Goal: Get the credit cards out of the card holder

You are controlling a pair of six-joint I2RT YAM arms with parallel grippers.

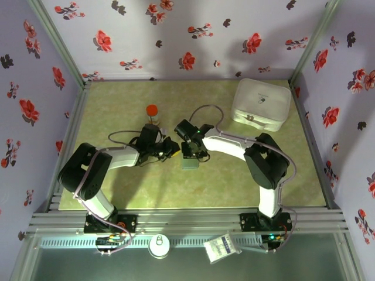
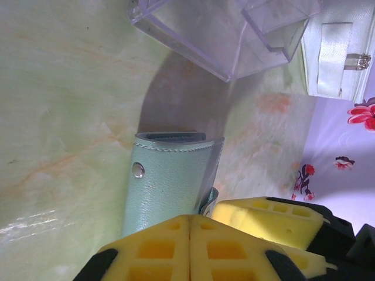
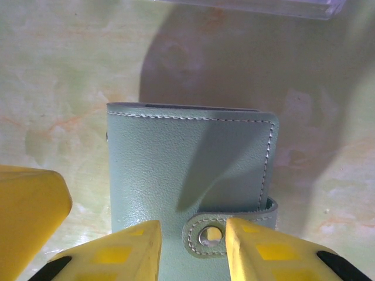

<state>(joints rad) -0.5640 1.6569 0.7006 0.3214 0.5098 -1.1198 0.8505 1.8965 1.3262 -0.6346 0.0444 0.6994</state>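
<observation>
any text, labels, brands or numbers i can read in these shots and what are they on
No text is legible in these views.
White lidded container: a small dark mark on its lid, too small to read.
White printed tag on the front rail: dark print, too blurred to read.
Card holder: plain leather with stitching and a snap, no lettering.

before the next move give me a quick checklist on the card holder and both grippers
1. Card holder lies flat on the table: ok.
2. Snap tab fastened, holder closed: not ok for removing cards.
3. Right gripper lined up on the tab, fingers either side: ok.
4. Left gripper at the holder's near end, firm hold: cannot tell.
5. Credit cards visible: cannot tell, holder is shut.
6. Clear plastic box apart from the holder: ok.
</observation>
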